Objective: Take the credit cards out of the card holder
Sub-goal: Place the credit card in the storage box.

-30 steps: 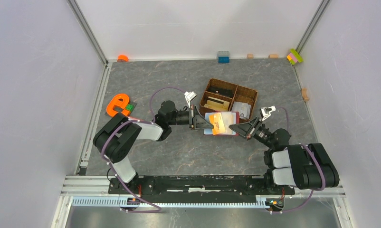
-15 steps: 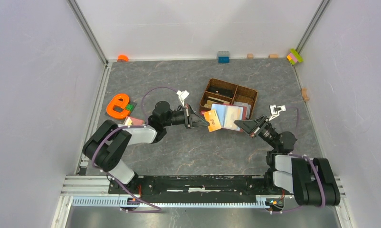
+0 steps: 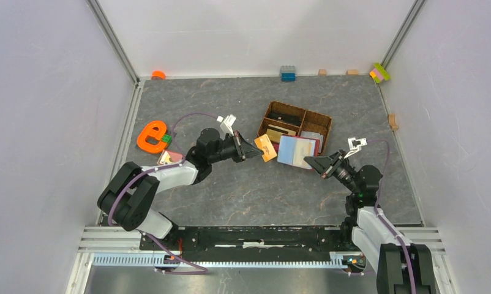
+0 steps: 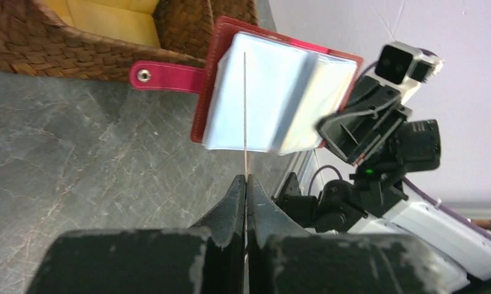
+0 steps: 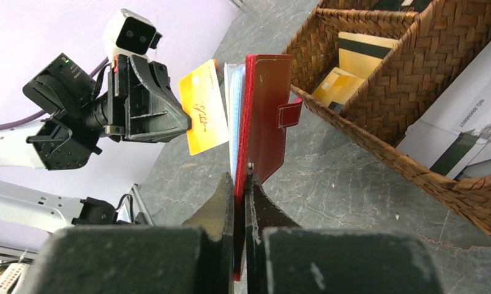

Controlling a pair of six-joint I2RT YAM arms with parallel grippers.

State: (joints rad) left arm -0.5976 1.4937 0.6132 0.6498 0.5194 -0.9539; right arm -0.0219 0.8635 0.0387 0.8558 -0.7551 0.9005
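L gripper (image 4: 245,184): fingers pressed together on one orange card (image 5: 203,113), pinched by its edge. Card is out of the card holder (image 5: 269,110) and sits just left of it near frame centre in top view, w/ a small gap between.

R gripper (image 5: 240,184): fingers clamped on the holder's near edge. Holder is dark red, held upright and open, snap strap (image 4: 166,78) sticking out toward the basket (image 5: 414,67). Light blue cards (image 4: 255,98) are in the holder's inner face, facing L gripper.

Holder is right at basket's lower edge in top view; touching or not, can't tell. Basket compartments hold yellow cards (image 5: 359,58) and a white-grey item (image 5: 463,122).

Both arms low over grey table (image 3: 231,196), grippers pointing at each other.
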